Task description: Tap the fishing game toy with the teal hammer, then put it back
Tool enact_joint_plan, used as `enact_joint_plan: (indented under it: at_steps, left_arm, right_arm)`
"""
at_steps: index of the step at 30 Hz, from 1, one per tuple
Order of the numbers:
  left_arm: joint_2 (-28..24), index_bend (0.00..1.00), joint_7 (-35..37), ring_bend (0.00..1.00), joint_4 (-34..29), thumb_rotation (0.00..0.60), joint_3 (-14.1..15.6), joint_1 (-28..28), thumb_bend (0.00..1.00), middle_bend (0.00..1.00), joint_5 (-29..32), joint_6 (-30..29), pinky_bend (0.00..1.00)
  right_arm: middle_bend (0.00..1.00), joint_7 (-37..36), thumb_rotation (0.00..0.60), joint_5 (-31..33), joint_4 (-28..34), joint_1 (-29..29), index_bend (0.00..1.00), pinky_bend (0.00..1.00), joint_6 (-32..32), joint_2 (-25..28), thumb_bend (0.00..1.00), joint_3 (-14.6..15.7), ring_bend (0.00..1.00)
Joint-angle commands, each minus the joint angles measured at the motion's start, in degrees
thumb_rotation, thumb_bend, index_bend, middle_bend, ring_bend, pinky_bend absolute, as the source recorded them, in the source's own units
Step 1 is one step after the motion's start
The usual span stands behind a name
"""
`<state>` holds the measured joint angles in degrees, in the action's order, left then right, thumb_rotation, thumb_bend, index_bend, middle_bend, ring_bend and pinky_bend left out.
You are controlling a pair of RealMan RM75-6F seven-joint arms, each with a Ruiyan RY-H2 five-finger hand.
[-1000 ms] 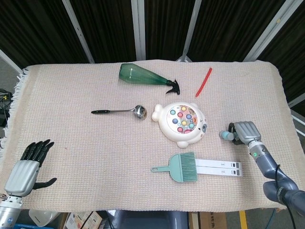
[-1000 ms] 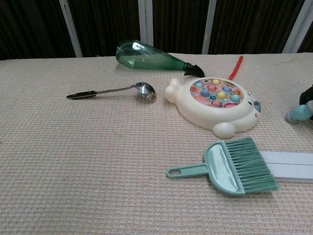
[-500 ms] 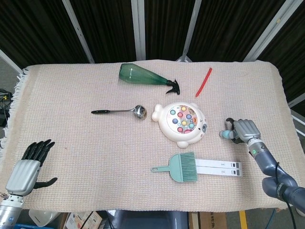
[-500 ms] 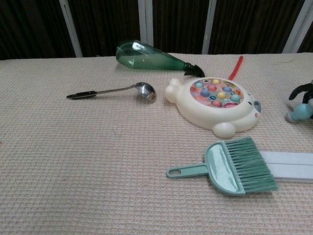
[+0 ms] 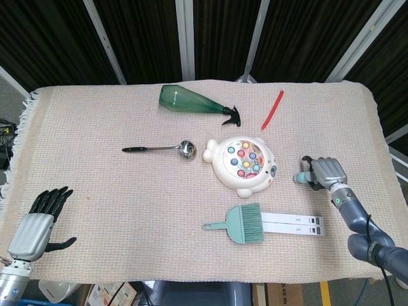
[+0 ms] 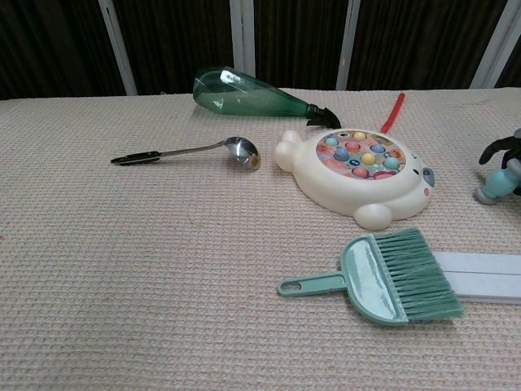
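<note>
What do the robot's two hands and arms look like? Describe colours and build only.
The left hand has a silver-grey back plate and black fingers. The right hand has the same grey plate on a grey, jointed, tube-like arm with a small green light near the wrist.

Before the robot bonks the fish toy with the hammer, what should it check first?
1. Right hand on the hammer: fingers curl at it, but a firm grip cannot tell.
2. Hammer lifted off the cloth: not yet.
3. Path from hammer to fish toy: bare cloth between them, ok.
4. Fish toy flat and reachable: ok.
5. Brush lies nearer the robot, out of the swing path: ok.
6. Left hand far off at the left edge, holding nothing: ok.
</note>
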<state>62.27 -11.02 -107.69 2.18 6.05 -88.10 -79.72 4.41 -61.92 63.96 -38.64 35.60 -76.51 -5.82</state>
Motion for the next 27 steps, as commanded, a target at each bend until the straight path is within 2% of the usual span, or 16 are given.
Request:
enact_joint_plan:
  at_steps: [1, 2, 4, 5, 7, 14, 20, 22, 27]
  left_arm:
    - [0.0, 0.0, 0.1, 0.0, 0.0, 0.6, 0.0, 0.0, 0.11, 0.0, 0.0, -0.1, 0.0]
    - [0.0, 0.0, 0.1, 0.0, 0.1, 0.6, 0.0, -0.1, 0.11, 0.0, -0.1, -0.2, 0.0]
    - [0.0, 0.0, 0.2, 0.0, 0.1, 0.6, 0.0, -0.1, 0.11, 0.0, -0.2, -0.3, 0.0]
    - [0.0, 0.0, 0.2, 0.0, 0.1, 0.6, 0.0, -0.1, 0.11, 0.0, -0.2, -0.3, 0.0]
    - [0.0, 0.0, 0.3, 0.0, 0.1, 0.6, 0.0, 0.0, 0.11, 0.0, -0.4, -0.3, 0.0]
    - [0.1, 0.0, 1.1, 0.0, 0.6, 0.6, -0.2, -0.2, 0.11, 0.0, -1.0, -1.3, 0.0]
    - [0.6, 0.0, 2.4, 0.0, 1.8, 0.6, -0.7, -1.1, 0.11, 0.0, -1.4, -3.7, 0.0]
    - [0.8, 0.0, 2.4, 0.0, 2.4, 0.6, -0.8, -1.7, 0.11, 0.0, -1.1, -4.7, 0.0]
    - [1.6, 0.0, 1.3, 0.0, 3.5, 0.6, -1.3, -3.2, 0.11, 0.0, 0.3, -7.1, 0.0]
  right_arm:
    - [0.29, 0.3, 0.6, 0.3, 0.6, 0.3, 0.07, 0.15, 0.4, 0.3, 0.42, 0.0, 0.16]
    - [0.21, 0.3, 0.6, 0.3, 0.9, 0.4, 0.02, 0.07, 0.5, 0.4, 0.41, 0.0, 0.08]
    - [0.11, 0.0, 0.6, 0.2, 1.9, 0.8, 0.0, 0.01, 1.2, 0.9, 0.37, 0.0, 0.02]
    - [0.05, -0.2, 0.6, 0.1, 2.2, 1.0, 0.0, 0.0, 1.6, 1.1, 0.34, -0.1, 0.0]
    - [0.0, -1.0, 0.6, -0.4, 3.5, 1.8, 0.0, 0.0, 3.1, 1.5, 0.32, -0.3, 0.0]
    - [0.0, -4.8, 0.6, -4.4, 9.5, 6.2, 0.0, 0.0, 12.2, 3.9, 0.32, -0.7, 0.0]
    - [0.0, -7.6, 0.6, -9.4, 17.0, 14.3, 0.0, 0.0, 29.0, 6.4, 0.32, -0.6, 0.0]
    - [0.0, -7.9, 0.6, -12.0, 19.6, 18.3, 0.0, 0.0, 36.3, 7.0, 0.32, 0.4, 0.0]
    - [0.0, -6.7, 0.6, -16.4, 22.4, 24.8, 0.0, 0.0, 46.4, 7.3, 0.32, 3.4, 0.0]
